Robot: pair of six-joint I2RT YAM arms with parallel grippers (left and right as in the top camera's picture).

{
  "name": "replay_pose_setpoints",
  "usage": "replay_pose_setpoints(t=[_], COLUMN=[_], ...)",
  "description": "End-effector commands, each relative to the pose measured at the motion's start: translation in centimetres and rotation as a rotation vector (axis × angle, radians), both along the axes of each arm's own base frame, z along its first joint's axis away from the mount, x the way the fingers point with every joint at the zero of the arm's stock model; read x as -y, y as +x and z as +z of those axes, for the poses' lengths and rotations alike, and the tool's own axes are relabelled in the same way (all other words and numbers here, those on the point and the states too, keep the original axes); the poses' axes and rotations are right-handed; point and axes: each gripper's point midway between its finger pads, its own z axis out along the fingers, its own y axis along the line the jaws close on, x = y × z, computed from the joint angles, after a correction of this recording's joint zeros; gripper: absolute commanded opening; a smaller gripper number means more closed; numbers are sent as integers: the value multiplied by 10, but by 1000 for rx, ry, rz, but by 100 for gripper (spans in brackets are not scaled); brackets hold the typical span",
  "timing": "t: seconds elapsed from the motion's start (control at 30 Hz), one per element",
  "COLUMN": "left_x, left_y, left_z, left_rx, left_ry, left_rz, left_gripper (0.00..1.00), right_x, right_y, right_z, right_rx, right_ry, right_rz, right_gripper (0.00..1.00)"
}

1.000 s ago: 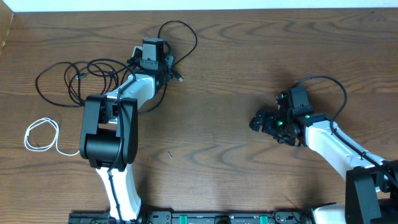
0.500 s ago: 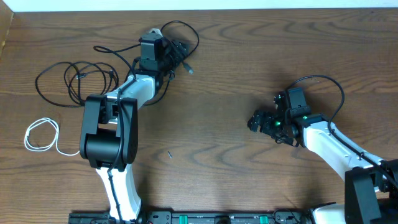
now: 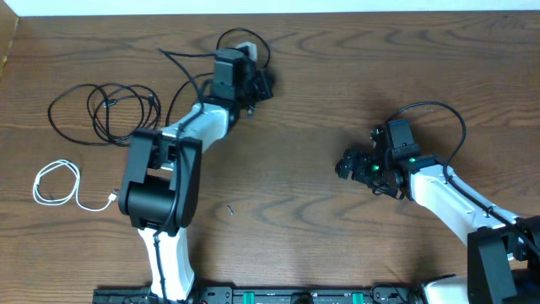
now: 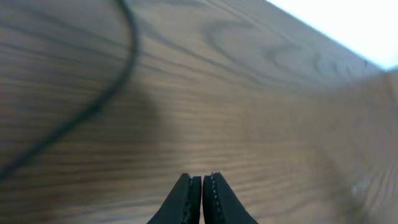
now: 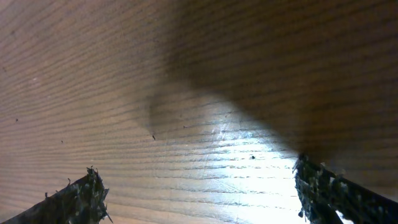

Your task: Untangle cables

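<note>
The black cables [image 3: 101, 108] lie in a loose tangle at the table's left, and one strand runs right to a loop [image 3: 245, 35] by my left gripper [image 3: 264, 84]. That gripper is shut near the far edge. In the left wrist view its jaws [image 4: 202, 180] are pressed together with nothing showing between the tips, and a blurred black cable [image 4: 118, 81] crosses the wood to the upper left. The short white cable [image 3: 55, 181] is coiled at the near left. My right gripper [image 3: 346, 165] stands wide open over bare wood [image 5: 202, 193], far from every cable.
A small dark speck [image 3: 229, 210] lies on the wood in front of the left arm. The right arm's own thicker black wire [image 3: 439, 108] arcs above its wrist. A white strip [image 3: 337, 5] runs beyond the table's far edge.
My left gripper has swung right along the far edge and closed. The black loop beside it stayed where it was. The right arm has barely moved.
</note>
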Motion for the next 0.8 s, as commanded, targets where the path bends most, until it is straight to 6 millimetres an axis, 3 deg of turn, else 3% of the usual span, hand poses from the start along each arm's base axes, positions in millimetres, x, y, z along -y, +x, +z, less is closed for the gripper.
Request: replay_pose_setpoints(t=[0.0,0.17,0.27,0.3,0.33,0.37,0.43,0.53,0.63,0.67,0.7,0.77], left_x=[2,-24,-56,-72,-85,-98,-120,-142,-174,-188,-198,-212], left_y=[-2,-11,-23,-30,-36,-43,-59,-85,-110,-119,-125,-133], left_z=[26,57,83,95,107,118,141,163,158,151,144,126], left_rx=[72,74,68,63,64,65,68,54,-55,-120,-167,-258], left_ry=[28,104,210,251,285,316,365,404,418,400,385,336], left_rz=[-51,-7,82,135,180,224,294,351,497,587,646,743], left_gripper=[21,57,59,60,67,81,92,92,89,81,66,26], right_x=[22,22,22,22,22,22,22,22,21,21,21,21], right_y=[-39,-41,-41,-41,-41,-41,-40,-40,-41,-41,-41,-41], right_z=[-43,-44,-44,-44,-44,-44,-44,-44,-43,-43,-43,-43], right_rx=[-154,-165,-164,-163,-162,-161,-160,-161,-163,-164,-164,-164], right_ry=[-111,-111,-110,-110,-110,-109,-109,-109,-104,-102,-102,-102], right_rz=[-26,-25,-25,-25,-25,-25,-25,-25,-24,-23,-23,-23], right_gripper=[99,99,99,96,92,88,77,55,43,42,42,41])
